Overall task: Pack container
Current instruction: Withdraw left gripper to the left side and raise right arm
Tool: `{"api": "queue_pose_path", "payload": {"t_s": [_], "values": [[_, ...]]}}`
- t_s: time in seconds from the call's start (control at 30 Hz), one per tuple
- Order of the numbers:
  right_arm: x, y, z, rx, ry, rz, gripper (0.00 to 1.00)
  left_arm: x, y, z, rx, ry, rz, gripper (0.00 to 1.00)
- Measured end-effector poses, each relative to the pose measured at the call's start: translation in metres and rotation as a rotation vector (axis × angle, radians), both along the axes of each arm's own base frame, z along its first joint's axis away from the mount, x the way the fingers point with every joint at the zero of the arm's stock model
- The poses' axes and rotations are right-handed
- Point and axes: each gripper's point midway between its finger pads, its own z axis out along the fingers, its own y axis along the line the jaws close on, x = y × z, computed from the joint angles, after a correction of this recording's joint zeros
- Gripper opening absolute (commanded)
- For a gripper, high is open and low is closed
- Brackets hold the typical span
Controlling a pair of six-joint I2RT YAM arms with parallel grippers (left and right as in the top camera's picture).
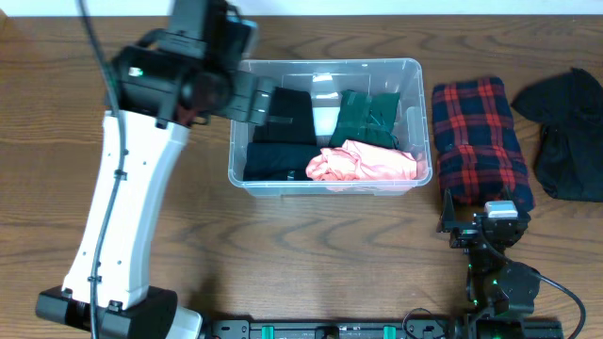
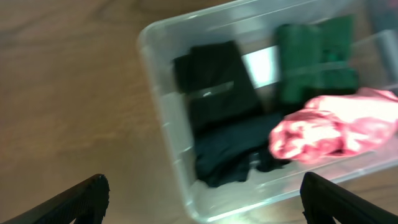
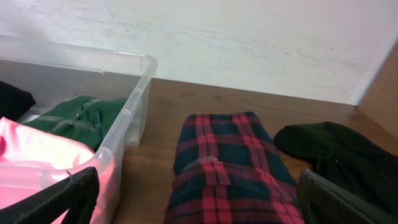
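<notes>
Container [image 1: 330,63] beneath hovering left gripper [image 2: 202,198]

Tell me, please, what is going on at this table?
Two robot arms are packing clothes into the clear container. It already holds black clothes, a green garment and a pink garment. The left gripper hovers open and empty above its left end; the right gripper, also open, faces the folded plaid garment beside the container, with a black garment farther right.
</notes>
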Motion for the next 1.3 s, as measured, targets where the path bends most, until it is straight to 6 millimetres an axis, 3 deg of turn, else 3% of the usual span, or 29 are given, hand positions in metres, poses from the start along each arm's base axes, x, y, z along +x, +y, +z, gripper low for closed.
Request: {"api": "queue_pose_path", "payload": {"t_s": [0.23, 0.37, 0.57, 0.77, 0.9, 0.97, 1.1, 1.3], "values": [[0.001, 0.002, 0.012, -0.002, -0.049, 0.009, 0.99, 0.003, 0.063, -0.006, -0.014, 0.054, 0.171, 0.98], [0.000, 0.004, 0.005, 0.001, -0.019, 0.021, 0.99, 0.005, 0.100, -0.006, -0.068, 0.061, 0.282, 0.98], [0.000, 0.019, 0.002, 0.029, -0.006, 0.107, 0.99, 0.001, 0.137, -0.012, -0.117, 0.084, 0.387, 0.98], [0.001, 0.034, -0.003, 0.094, 0.072, 0.190, 0.99, -0.003, 0.139, -0.024, -0.135, 0.123, 0.397, 0.98], [0.009, 0.041, 0.028, 0.124, 0.124, 0.231, 0.99, -0.002, 0.139, -0.025, -0.138, 0.123, 0.395, 0.98], [0.018, 0.044, 0.050, 0.131, 0.148, 0.251, 0.99, -0.002, 0.139, -0.025, -0.139, 0.123, 0.395, 0.98], [0.045, 0.051, 0.073, 0.135, 0.266, 0.304, 0.99, -0.002, 0.138, -0.025, -0.141, 0.124, 0.394, 0.98], [0.086, 0.062, 0.057, 0.166, 0.601, 0.395, 0.99, -0.002, 0.138, -0.026, -0.141, 0.126, 0.394, 0.98]]}}
